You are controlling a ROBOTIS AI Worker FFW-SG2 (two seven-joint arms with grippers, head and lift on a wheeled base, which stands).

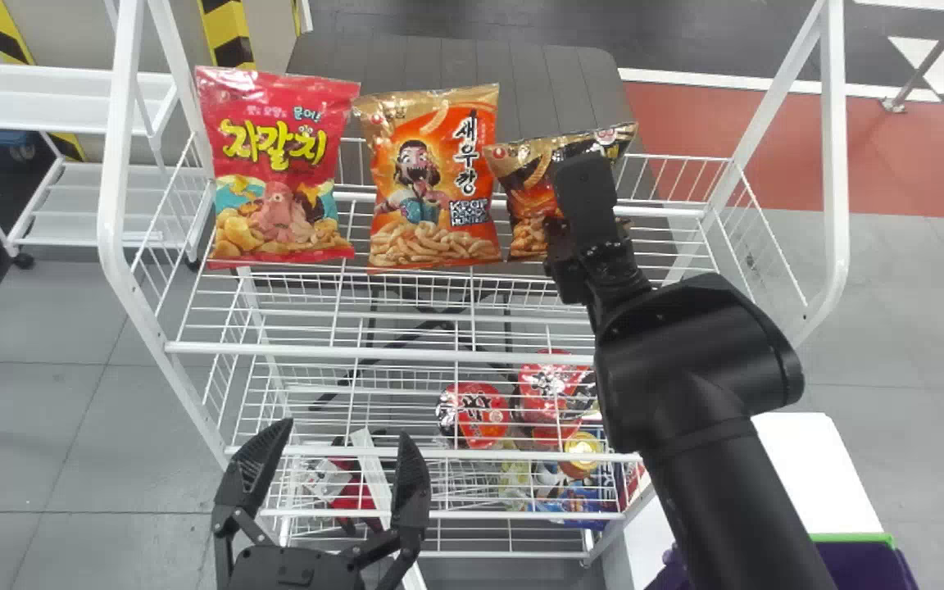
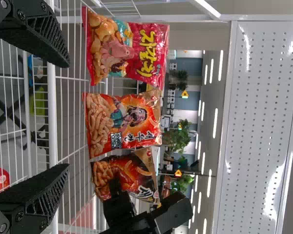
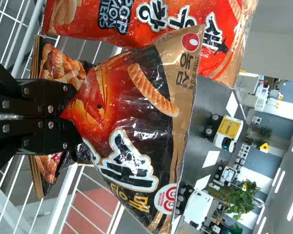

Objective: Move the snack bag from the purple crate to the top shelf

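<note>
Grey tiled floor point(image 1: 54, 459) all round, with a red patch point(image 1: 898, 139) off at 2 o'clock past the white wire rack, and I'm calling 12 straight ahead of the robot. The snack bag point(image 3: 136, 141), the black and orange one, is over the top shelf point(image 1: 292, 351) at about 1 o'clock, and the right gripper point(image 3: 71, 117) has its fingers pinched together on it. Long axis is roughly upright, top edge on a slant, and it's straight out in front of those fingers. Right arm's the near one, so it's clearly the one for this job. The orange bag point(image 1: 435, 180) is just beside it on its 9 o'clock side, with the red bag point(image 1: 275, 164) farther round at 10. Left gripper point(image 1: 346, 429) is parked at 7 o'clock, fingers spread with nothing between them. Purple crate point(image 1: 865, 565) is down at 4. Can't tell if the shelf wires are taking the weight, so IMO next is seat the bottom edge, let go and back out toward 5 o'clock. Swing toward 9 and it'd probably shove the neighbour, and letting go too soon might tip it.
</note>
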